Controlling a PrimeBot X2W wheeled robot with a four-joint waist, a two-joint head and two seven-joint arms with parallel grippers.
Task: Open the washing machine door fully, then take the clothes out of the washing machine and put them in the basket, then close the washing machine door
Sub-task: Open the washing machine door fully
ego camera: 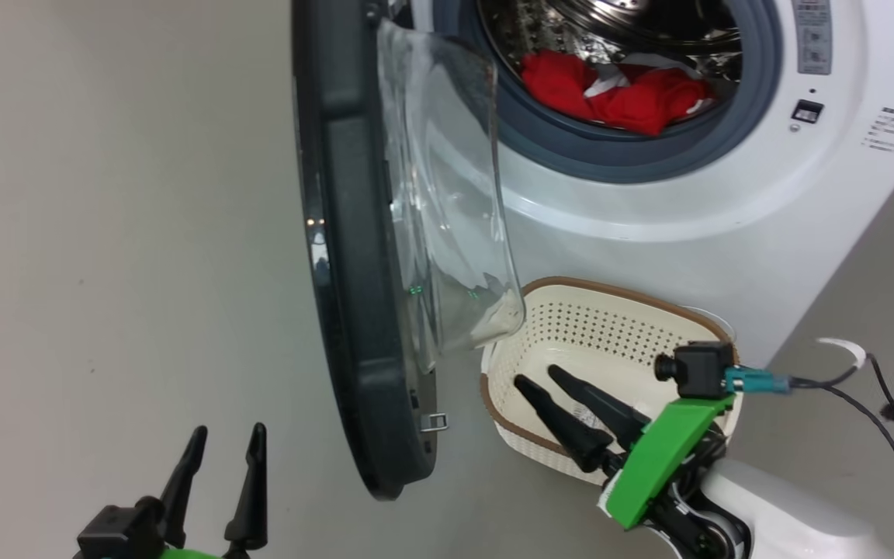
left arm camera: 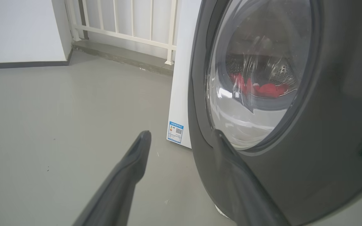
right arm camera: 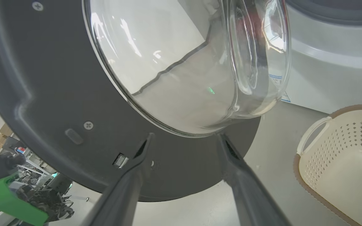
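A: The floor (ego camera: 105,233) is grey and smooth. It takes up the whole left side of the head view. What is at the lower left?

B: The left tool (ego camera: 230,428). Its two dark fingers are spread wide, with nothing in them. It is close to the door's outer side.

A: And in the middle?

B: The washing machine door (ego camera: 346,272). It is swung out, so we see its edge. The glass bowl bulges to the right.

A: What is beside it?

B: The basket (ego camera: 610,326), at the lower middle. It is on the floor, just in front of the washing machine (ego camera: 726,202). The right tool (ego camera: 538,376) hangs over it, fingers apart, holding nothing. I see no clothes in the part of the basket that shows.

A: So where are the clothes (ego camera: 618,89)?

B: At the top right, inside the drum. They are red with some white.

A: Which step is it?

B: I think the door is open enough, so it is time to take clothes out. The right tool must go up into the drum, keep clear of the glass bowl, and close on the red pile.
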